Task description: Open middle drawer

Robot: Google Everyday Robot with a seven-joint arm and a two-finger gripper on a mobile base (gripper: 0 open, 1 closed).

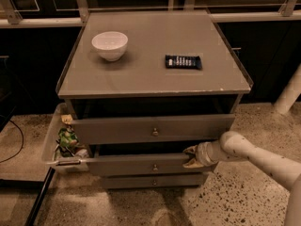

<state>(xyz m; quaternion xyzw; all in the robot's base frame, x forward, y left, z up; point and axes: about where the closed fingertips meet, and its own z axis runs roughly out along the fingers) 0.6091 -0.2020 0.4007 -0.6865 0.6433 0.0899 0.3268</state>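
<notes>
Beside middle drawer (pixel 141 165), gripper (pixel 190 157), bin (pixel 47 145) holding packets (pixel 68 140)

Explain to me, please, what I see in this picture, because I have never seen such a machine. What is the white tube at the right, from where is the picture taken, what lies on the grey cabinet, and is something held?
The white tube is the robot's right arm. Its mobile base is out of view. At the arm's tip is the gripper, a two-finger clamp. It is at the right end of the middle drawer, at its upper edge. That is the drawer it should open. Whether it actually grips the drawer, I cannot tell.

There is only one picture, from one camera that looks down at the drawers from the front.

On the cabinet top lie a white bowl and a dark packet. To the left stands a pale bin with wrappers inside.
</notes>
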